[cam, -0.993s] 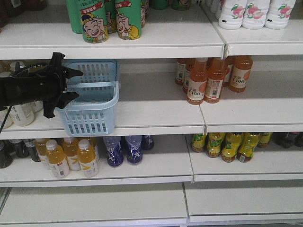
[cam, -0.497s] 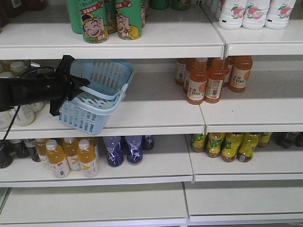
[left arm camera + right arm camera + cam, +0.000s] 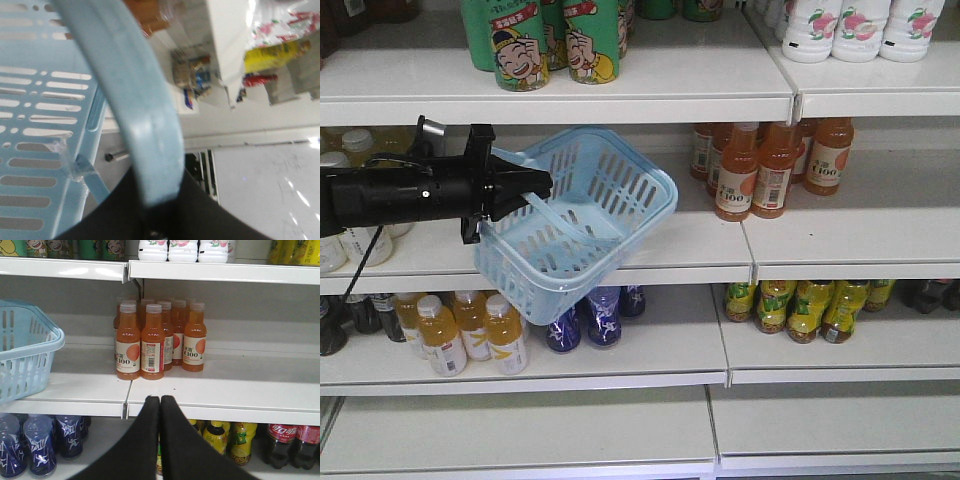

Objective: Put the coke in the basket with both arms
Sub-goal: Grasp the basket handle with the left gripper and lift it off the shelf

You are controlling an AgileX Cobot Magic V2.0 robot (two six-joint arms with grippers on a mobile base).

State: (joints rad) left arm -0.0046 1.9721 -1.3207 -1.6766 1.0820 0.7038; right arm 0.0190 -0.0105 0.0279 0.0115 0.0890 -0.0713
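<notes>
- Left gripper (image 3: 532, 183): jaws closed on the swing handle (image 3: 145, 125) of the basket (image 3: 620, 200). In the left wrist view the pale blue band of the handle runs straight out from between them.
- The basket hangs from these jaws, tilted, with its mouth turned up and toward the front camera. Its body lies to the right of and below the jaws, and its lower corner hangs past the front edge of the middle shelf (image 3: 660, 272).
- Directly below that corner stand dark blue bottles (image 3: 590, 318), with yellow juice bottles (image 3: 470, 332) below the left jaws.
- Above the left jaws, on the upper shelf, stand green cans with a cartoon face (image 3: 552, 42).
- Right gripper (image 3: 160, 407): jaws pressed together tip to tip, holding nothing.
- Straight ahead of the right jaws, on the shelf beyond, is a cluster of orange C100 bottles (image 3: 150, 342). The basket's slotted wall shows to their left, and cola bottles with red labels (image 3: 287, 442) stand below and to their right.
</notes>
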